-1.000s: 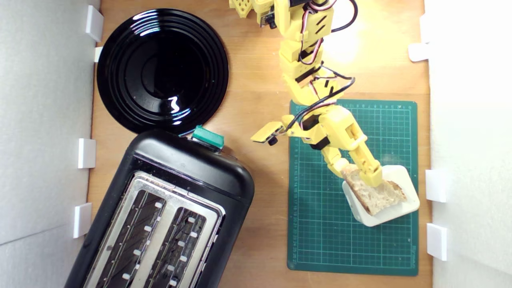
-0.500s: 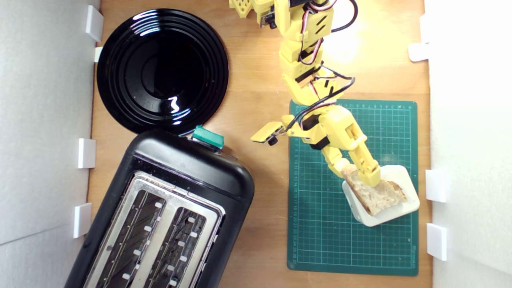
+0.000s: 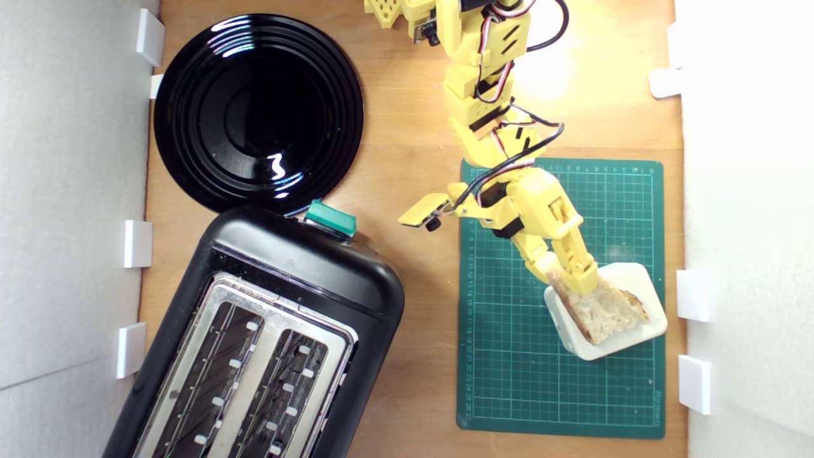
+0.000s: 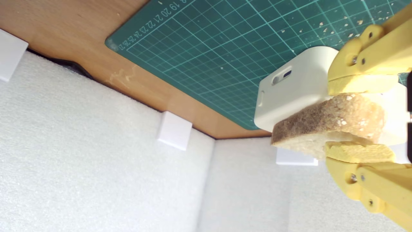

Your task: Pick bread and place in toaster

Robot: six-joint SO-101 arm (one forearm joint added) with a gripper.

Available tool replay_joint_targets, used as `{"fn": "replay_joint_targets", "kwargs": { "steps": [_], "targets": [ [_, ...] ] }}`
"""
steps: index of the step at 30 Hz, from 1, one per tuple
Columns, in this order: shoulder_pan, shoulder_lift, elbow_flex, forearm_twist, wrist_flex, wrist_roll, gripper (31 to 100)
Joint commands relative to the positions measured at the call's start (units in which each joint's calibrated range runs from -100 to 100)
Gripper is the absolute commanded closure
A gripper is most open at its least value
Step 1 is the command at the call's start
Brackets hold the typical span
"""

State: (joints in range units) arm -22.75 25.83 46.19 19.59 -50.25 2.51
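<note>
The bread (image 3: 604, 312) is a pale holey slice with brown crust, resting on the cream rounded-corner box (image 3: 629, 340) on the green cutting mat at the exterior view's right. My yellow gripper (image 3: 566, 280) is closing on the bread's near end. In the wrist view the bread (image 4: 331, 124) sits between the two yellow pads (image 4: 362, 84), still on the box (image 4: 289, 87). The black toaster (image 3: 267, 331) with silver top plate and green lever knob (image 3: 331, 219) stands at the exterior view's lower left, both slots showing no bread.
A round glossy black plate (image 3: 257, 111) lies beyond the toaster. The green cutting mat (image 3: 509, 356) covers the wooden table's right part. White foam walls (image 3: 70, 191) with small white brackets line both sides. The yellow arm reaches in from the top middle.
The gripper has closed slightly further on the bread, and the slice has shifted a little on the box.
</note>
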Motion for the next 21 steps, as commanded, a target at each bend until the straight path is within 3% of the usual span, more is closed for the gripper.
{"fn": "replay_joint_targets", "kwargs": {
  "steps": [1, 9, 14, 21],
  "targets": [
    [-0.1, -0.5, -2.7, -0.5, -1.1, -0.2, 60.6],
    [0.4, -0.7, -2.6, -0.4, -1.1, -0.2, 61.2],
    [0.5, -1.1, -2.4, -0.4, -1.1, -1.1, 70.1],
    [1.3, -1.2, -2.3, 0.4, -1.1, -2.3, 72.9]
  ]
}}
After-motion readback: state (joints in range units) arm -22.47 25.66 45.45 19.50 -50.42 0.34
